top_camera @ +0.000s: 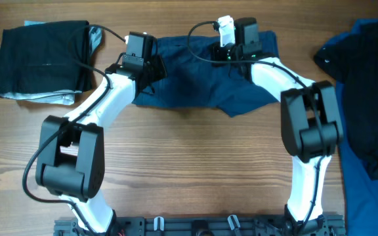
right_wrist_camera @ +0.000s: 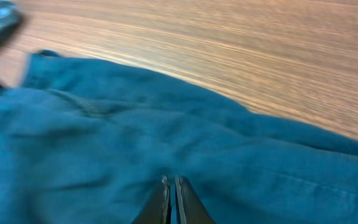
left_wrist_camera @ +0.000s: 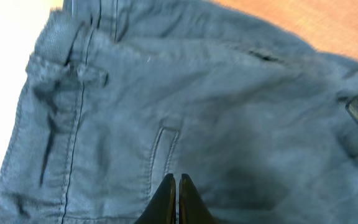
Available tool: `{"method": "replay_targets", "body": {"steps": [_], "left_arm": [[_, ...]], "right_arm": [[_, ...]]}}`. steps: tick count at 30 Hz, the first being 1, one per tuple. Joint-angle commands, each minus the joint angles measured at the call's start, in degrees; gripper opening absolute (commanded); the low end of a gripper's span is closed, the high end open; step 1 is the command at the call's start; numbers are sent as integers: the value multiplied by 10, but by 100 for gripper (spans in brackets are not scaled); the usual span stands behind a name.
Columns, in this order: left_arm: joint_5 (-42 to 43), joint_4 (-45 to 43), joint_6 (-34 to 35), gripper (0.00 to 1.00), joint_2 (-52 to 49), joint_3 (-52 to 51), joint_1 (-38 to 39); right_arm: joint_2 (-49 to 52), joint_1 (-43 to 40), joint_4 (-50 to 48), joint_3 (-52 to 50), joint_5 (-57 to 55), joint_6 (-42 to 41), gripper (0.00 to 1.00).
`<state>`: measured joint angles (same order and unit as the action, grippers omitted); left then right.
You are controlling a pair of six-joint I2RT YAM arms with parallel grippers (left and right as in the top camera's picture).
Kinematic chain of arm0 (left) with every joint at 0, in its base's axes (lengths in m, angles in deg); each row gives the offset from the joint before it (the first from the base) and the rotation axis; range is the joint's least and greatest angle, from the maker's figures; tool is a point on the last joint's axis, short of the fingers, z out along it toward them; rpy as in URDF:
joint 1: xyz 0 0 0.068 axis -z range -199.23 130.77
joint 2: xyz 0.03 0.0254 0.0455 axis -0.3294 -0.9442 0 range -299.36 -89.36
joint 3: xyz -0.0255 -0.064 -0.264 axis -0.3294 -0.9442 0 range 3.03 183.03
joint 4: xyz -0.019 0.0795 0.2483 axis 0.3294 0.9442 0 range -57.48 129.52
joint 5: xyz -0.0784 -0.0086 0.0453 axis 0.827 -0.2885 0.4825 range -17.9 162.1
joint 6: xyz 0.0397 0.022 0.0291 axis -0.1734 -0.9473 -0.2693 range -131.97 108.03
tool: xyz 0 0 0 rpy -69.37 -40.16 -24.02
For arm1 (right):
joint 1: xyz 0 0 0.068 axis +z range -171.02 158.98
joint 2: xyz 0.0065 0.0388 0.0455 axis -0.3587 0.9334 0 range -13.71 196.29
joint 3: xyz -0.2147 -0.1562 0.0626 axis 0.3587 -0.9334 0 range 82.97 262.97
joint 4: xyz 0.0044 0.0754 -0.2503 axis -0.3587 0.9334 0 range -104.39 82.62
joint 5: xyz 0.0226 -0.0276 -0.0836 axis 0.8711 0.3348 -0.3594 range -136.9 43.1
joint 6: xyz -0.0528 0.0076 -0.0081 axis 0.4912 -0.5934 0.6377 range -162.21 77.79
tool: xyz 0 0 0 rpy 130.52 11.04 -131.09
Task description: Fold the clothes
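Clenched left claw (left_wrist_camera: 178, 182), clenched right claw (right_wrist_camera: 171, 183) over navy shorts (top_camera: 189, 85), open table (top_camera: 195, 164) nearside

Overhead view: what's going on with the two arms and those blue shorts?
Two robot arms are working on navy shorts lying on the wooden table. The left gripper is shut at their left end, the right gripper shut near the middle of their far edge; whether either pinches cloth is unclear. A fold already shows. A folded black garment lies to the left, a pile of blue and black clothes on the right.
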<state>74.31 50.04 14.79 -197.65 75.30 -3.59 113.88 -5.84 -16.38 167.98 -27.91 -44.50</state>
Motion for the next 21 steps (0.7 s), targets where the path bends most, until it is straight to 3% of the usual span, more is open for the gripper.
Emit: {"method": "replay_targets", "body": {"steps": [1,7,11,13,17,19,21], "left_arm": [[-4,4,-11,4,-19,1,-1],[-8,4,-11,4,-24,1,-1],[-8,3,-11,4,-24,1,-1],[-8,4,-11,4,-24,1,-1],[-8,4,-11,4,-24,1,-1],[-8,6,-11,4,-24,1,-1],[-8,7,-11,4,-24,1,-1]], "right_arm": [[58,-1,-93,2,-59,-25,4],[125,-2,-242,2,-103,-71,4],[63,-9,-290,2,-102,-67,4],[-35,-18,-194,2,-100,-69,4],[-239,-28,182,2,-101,-66,7],[-290,-28,358,2,-100,-67,4],[-286,-28,462,-5,-94,-67,4]]}}
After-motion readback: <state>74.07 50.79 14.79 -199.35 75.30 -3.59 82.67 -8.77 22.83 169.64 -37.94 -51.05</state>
